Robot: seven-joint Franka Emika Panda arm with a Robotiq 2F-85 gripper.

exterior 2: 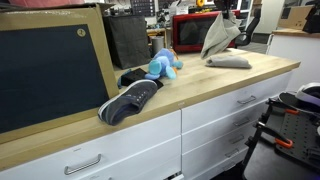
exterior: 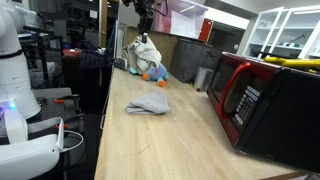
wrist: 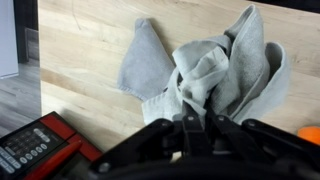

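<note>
— Closest to the wrist lens, that dark blur along the bottom edge: yours?

— Mine. That is my gripper (wrist: pixel 205 128), out of focus, with the fingertips buried in folds. The jaws are pinched nearly together on the pale cloth (wrist: pixel 215 75), which bunches up right against them.

— And the grey flap (wrist: pixel 145 62) beside it?

— Hard to make out. It may be a corner of the same cloth, or the second cloth (exterior: pixel 148 105) lying flat on the counter (exterior: pixel 180 140).

— What gets cut off?

— A red microwave (wrist: pixel 35 150), only its keypad corner showing, and something orange (wrist: pixel 308 135) at the right edge.

— Where does the cloth hang?

— In both exterior views it dangles straight below my jaws, lifted off the counter. A blue plush toy (exterior 2: pixel 163 65) sits to one side. The hem hangs clear of the second cloth; they do not touch.
</note>
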